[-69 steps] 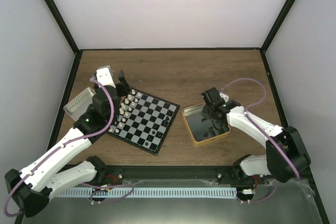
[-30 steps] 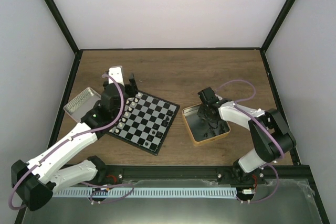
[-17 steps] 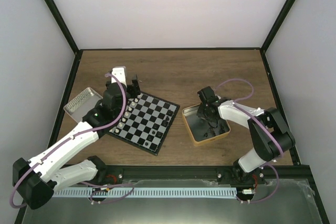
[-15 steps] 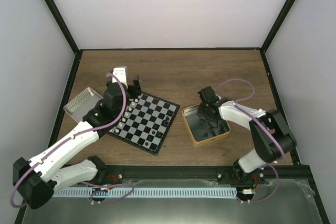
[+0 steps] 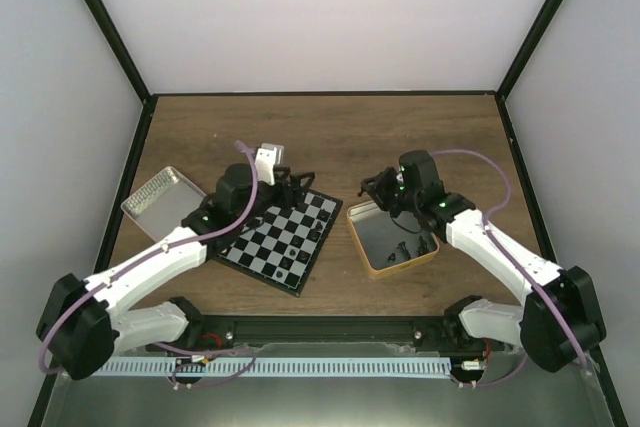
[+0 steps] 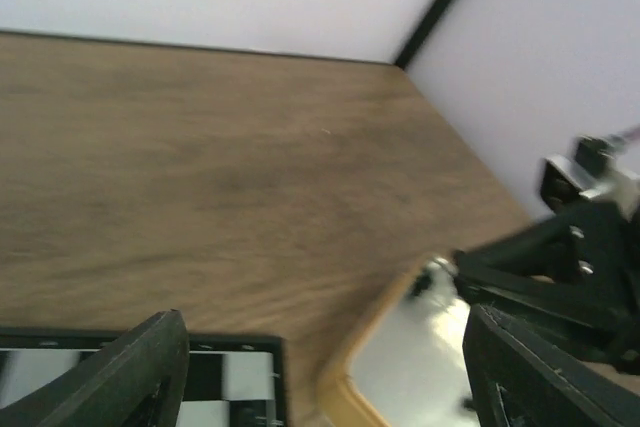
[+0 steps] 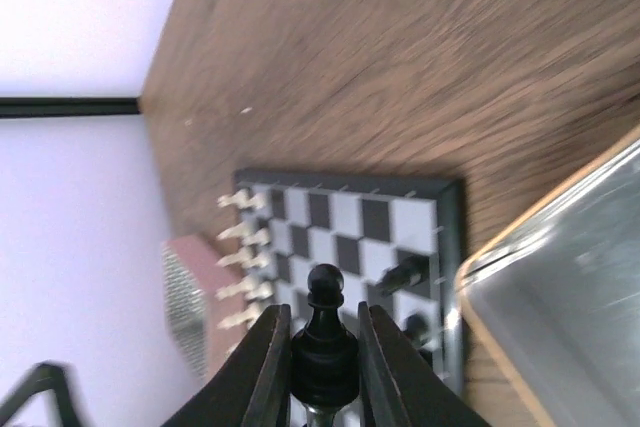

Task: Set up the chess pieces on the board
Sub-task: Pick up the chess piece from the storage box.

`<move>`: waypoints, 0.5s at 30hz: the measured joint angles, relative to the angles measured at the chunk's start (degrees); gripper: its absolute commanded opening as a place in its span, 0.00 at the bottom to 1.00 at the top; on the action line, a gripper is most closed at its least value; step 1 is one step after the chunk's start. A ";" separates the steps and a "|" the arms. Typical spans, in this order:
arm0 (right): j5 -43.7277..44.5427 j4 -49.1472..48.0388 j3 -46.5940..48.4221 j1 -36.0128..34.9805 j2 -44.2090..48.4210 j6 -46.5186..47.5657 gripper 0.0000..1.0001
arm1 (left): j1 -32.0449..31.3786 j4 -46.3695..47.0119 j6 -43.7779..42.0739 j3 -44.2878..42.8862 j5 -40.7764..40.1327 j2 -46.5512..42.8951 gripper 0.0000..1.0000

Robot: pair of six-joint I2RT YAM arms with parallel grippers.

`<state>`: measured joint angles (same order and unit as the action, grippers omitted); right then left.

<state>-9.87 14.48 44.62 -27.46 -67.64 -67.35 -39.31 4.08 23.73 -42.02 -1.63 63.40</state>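
Note:
The board [image 5: 272, 242] lies left of centre; it also shows in the right wrist view [image 7: 345, 212]. My right gripper [image 5: 374, 184] is shut on a black pawn [image 7: 325, 327] and holds it in the air above the far left corner of the gold-rimmed tin [image 5: 372, 260]. Cream-white pieces [image 7: 243, 247] stand in rows along the board's left side. A few black pieces [image 7: 405, 272] stand on its right side. My left gripper [image 5: 292, 179] hovers over the board's far edge, open and empty, its fingers [image 6: 150, 367] wide apart.
A silver-and-pink tin [image 5: 157, 197] lies left of the board. The gold-rimmed tin holds more black pieces [image 5: 400, 244]. In the left wrist view the right arm's gripper [image 6: 570, 267] is close, above the gold tin's rim [image 6: 345, 377].
My right gripper rose out of the gold tin with a black pawn and moved towards the board. My left arm swung right, from the board's left edge to its far edge.

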 measured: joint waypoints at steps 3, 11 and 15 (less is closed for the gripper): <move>-5.92 -4.37 -0.13 -0.07 -0.96 -5.88 0.14 | -0.44 4.76 2.95 1.01 7.61 3.37 0.74; -10.99 -13.00 -1.86 -2.23 -2.38 -19.67 0.14 | -2.84 15.19 11.43 4.66 15.30 8.81 0.65; -10.71 -14.84 -1.86 -4.02 -2.62 -22.82 0.15 | -3.52 17.99 14.03 4.66 16.39 10.93 0.61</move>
<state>-20.58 -0.36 42.76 -31.48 -70.26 -90.17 -42.83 22.06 37.76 -37.36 14.76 74.32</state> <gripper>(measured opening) 0.172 0.648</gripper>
